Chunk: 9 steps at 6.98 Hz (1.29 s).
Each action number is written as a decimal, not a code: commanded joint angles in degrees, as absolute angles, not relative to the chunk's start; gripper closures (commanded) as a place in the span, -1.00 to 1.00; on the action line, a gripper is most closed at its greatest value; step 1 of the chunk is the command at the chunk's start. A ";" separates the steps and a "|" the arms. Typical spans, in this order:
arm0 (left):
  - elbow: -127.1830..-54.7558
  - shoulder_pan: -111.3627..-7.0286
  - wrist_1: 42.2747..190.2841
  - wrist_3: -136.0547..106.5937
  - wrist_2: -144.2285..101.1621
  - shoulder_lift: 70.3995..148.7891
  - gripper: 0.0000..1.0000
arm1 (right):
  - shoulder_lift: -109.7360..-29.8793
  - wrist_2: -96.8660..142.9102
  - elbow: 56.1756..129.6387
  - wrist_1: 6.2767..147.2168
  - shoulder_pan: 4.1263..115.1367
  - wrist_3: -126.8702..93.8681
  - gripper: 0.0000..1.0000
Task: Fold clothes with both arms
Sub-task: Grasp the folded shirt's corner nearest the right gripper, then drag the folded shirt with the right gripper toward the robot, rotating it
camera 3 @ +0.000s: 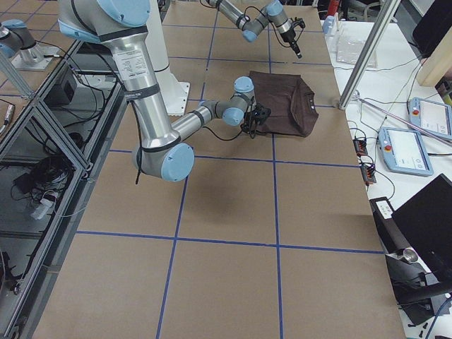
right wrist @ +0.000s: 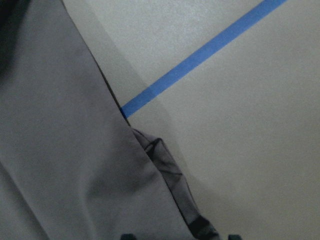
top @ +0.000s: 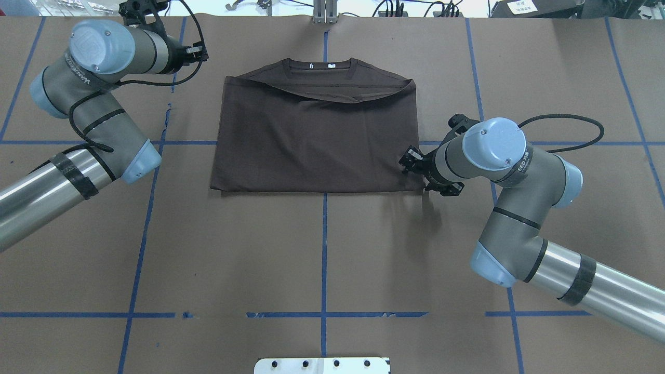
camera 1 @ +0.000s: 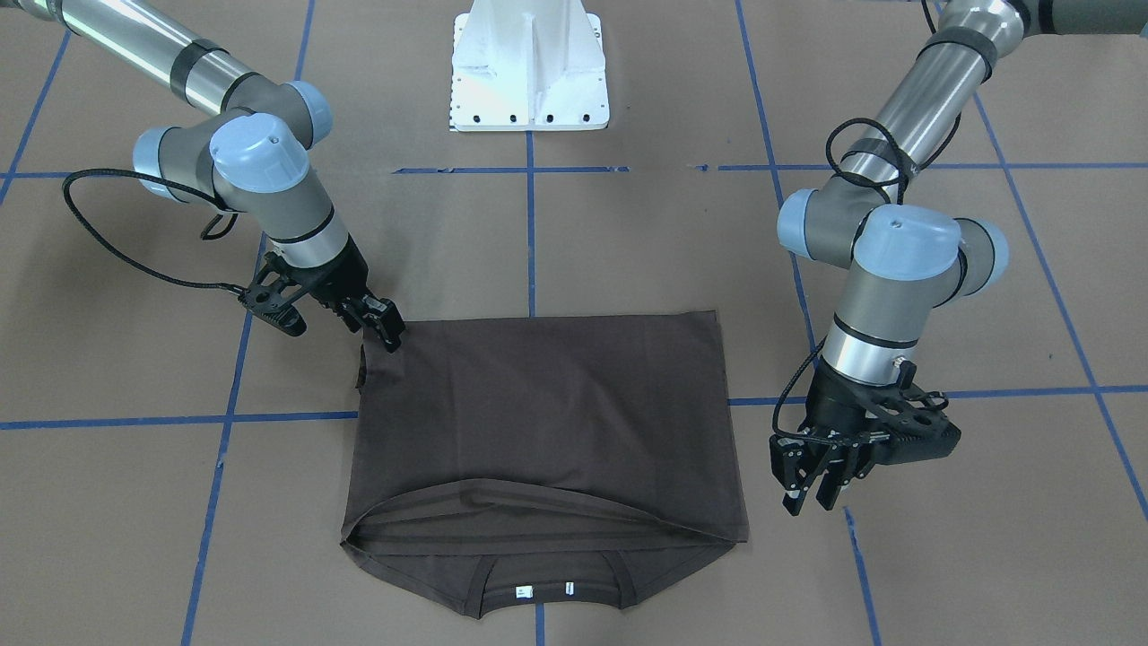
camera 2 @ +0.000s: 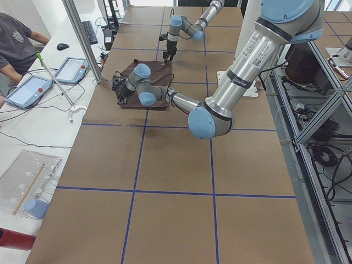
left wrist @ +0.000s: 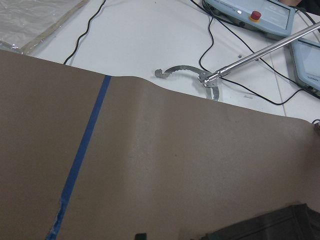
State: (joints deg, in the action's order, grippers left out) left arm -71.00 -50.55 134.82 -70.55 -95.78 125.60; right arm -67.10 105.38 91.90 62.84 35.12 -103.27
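The dark brown t-shirt (camera 1: 538, 413) (top: 317, 135) lies folded flat on the brown table. Its collar and white neck tags (camera 1: 523, 590) are at the edge far from the robot. My right gripper (camera 1: 387, 330) (top: 408, 162) is down at the shirt's near corner. In the right wrist view its two fingertips stand apart, open, with the shirt edge and a bit of sleeve (right wrist: 170, 170) between them. My left gripper (camera 1: 810, 493) (top: 197, 52) hangs open beside the shirt's far corner, clear of the cloth. Only the shirt's edge (left wrist: 260, 227) shows in the left wrist view.
The white pedestal base (camera 1: 529, 72) stands at the robot's side of the table. Blue tape lines (top: 324, 249) cross the brown surface. Past the far table edge are cables, control pendants (left wrist: 250, 12) (camera 3: 406, 148), a metal pole (camera 2: 82, 38) and a seated person (camera 2: 16, 38).
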 commanded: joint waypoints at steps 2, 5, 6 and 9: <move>-71.10 -50.54 134.74 -70.84 -95.71 125.68 0.00 | -67.24 105.73 92.28 62.58 34.89 -103.45 1.00; -73.29 -50.54 134.47 -71.01 -95.98 125.77 0.00 | -81.64 109.57 115.01 63.02 31.58 -104.06 1.00; -74.52 -50.54 134.04 -71.10 -96.06 125.68 0.00 | -86.61 111.86 122.01 62.93 27.46 -106.59 1.00; -86.69 -50.01 133.68 -73.03 -107.70 118.86 -0.02 | -90.53 114.61 128.40 62.49 14.17 -111.18 -0.36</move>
